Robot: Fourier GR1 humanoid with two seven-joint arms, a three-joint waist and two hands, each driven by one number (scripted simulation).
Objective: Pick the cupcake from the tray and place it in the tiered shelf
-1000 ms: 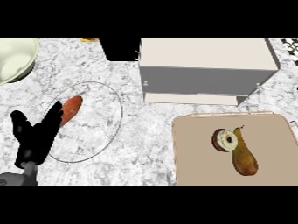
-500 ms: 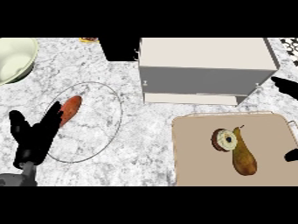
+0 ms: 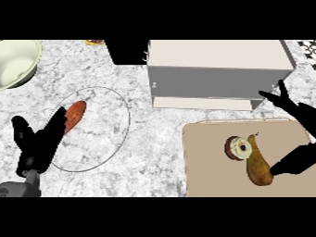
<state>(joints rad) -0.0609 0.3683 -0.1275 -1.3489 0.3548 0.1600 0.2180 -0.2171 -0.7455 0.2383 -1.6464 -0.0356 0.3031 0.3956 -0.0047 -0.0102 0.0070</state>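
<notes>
head view: the small round cupcake (image 3: 239, 148) sits on the flat beige tray (image 3: 208, 178), touching a brown pear (image 3: 257, 165). the black right hand (image 3: 304, 121) hangs over the tray's right side, fingers spread wide, holding nothing. the white tiered shelf (image 3: 215, 74) stands just behind. the black left hand (image 3: 41, 143) rests open on the marble surface (image 3: 157, 120) beside an orange sausage-like thing (image 3: 74, 114) on a clear glass plate (image 3: 119, 129).

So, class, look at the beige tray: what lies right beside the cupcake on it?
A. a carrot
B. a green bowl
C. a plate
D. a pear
D: the brown pear lies on the tray right next to the cupcake, whereas the orange item sits apart on the clear plate and the bowl stands far off at the counter's upper left.
</notes>
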